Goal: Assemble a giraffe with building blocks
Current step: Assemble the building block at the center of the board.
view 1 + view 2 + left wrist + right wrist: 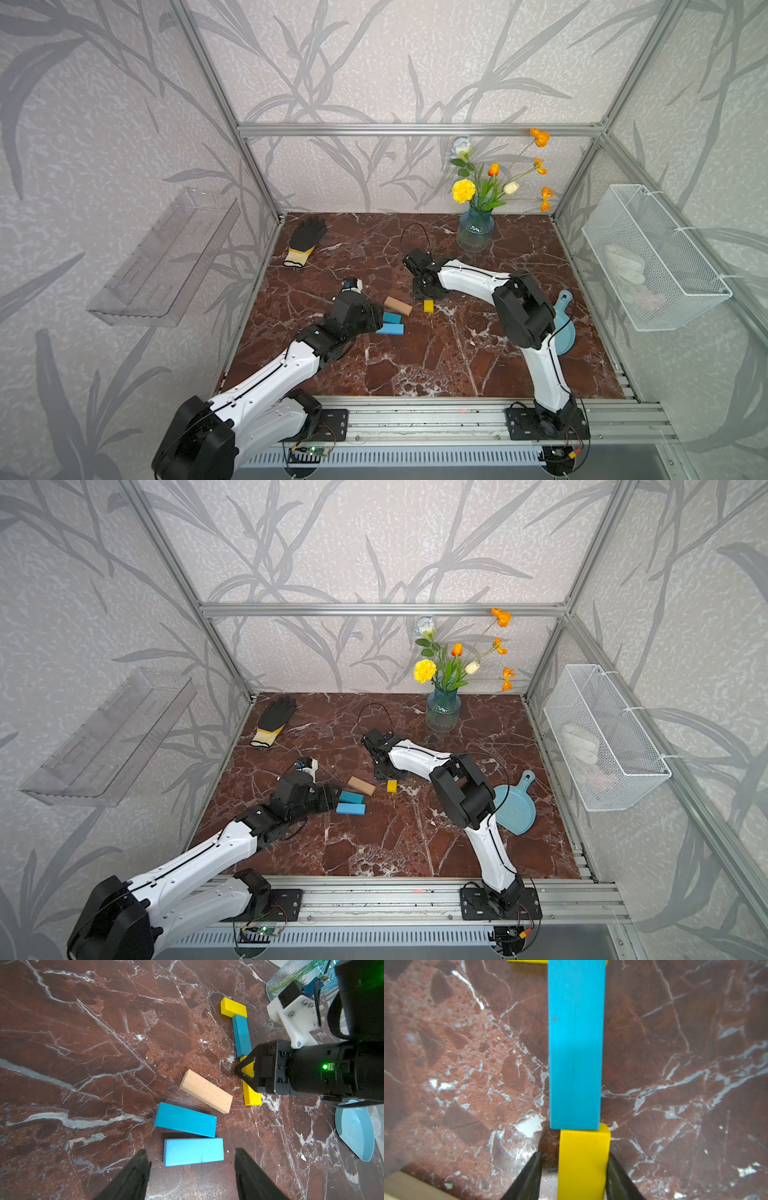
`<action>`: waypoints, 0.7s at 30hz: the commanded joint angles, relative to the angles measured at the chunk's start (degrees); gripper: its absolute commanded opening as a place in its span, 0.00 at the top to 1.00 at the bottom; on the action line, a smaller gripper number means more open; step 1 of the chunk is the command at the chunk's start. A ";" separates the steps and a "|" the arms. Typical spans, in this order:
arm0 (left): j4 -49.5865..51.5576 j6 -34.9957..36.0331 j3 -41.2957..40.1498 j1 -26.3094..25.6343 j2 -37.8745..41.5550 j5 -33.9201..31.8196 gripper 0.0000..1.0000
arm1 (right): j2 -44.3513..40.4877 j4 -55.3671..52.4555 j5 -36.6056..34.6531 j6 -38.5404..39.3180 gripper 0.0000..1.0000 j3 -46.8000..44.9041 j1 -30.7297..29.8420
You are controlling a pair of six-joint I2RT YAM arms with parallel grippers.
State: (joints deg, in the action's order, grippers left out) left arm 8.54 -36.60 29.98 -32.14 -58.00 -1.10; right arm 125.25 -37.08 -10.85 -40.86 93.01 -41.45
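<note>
In the left wrist view a short yellow block [233,1007] lies across the far end of a teal block [242,1036]. A second yellow block [252,1095] continues that line end to end. My right gripper [574,1155] straddles this yellow block [583,1163]. The jaws are slightly open, with a gap on one side. The block rests on the table against the teal block [576,1043]. A tan block [205,1091], another teal block [185,1120] and a light-blue block [193,1152] lie loose. My left gripper [192,1167] is open and empty, just short of the light-blue block.
A light-blue plastic scoop [563,328] lies behind the right arm's elbow. At the back right stands a glass vase [475,232] with flowers. A black glove [305,241] lies at the back left. A wire basket [656,257] hangs on the right wall.
</note>
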 commanded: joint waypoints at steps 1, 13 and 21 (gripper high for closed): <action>0.06 0.48 2.28 0.24 0.35 0.30 0.33 | 3.30 -0.63 3.18 -0.36 0.51 -1.68 0.06; 0.19 0.45 2.47 0.21 0.34 0.38 0.33 | 2.99 0.79 4.34 -0.97 0.51 -2.31 0.06; 0.22 0.49 2.68 0.24 0.28 0.40 0.33 | 2.85 0.99 4.52 -1.14 0.51 -2.24 0.06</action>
State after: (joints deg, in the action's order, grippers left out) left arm 8.51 -36.60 30.98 -32.14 -58.00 -0.99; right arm 125.23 -36.75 -10.46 -40.93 92.88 -41.32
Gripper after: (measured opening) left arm 0.668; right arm 0.488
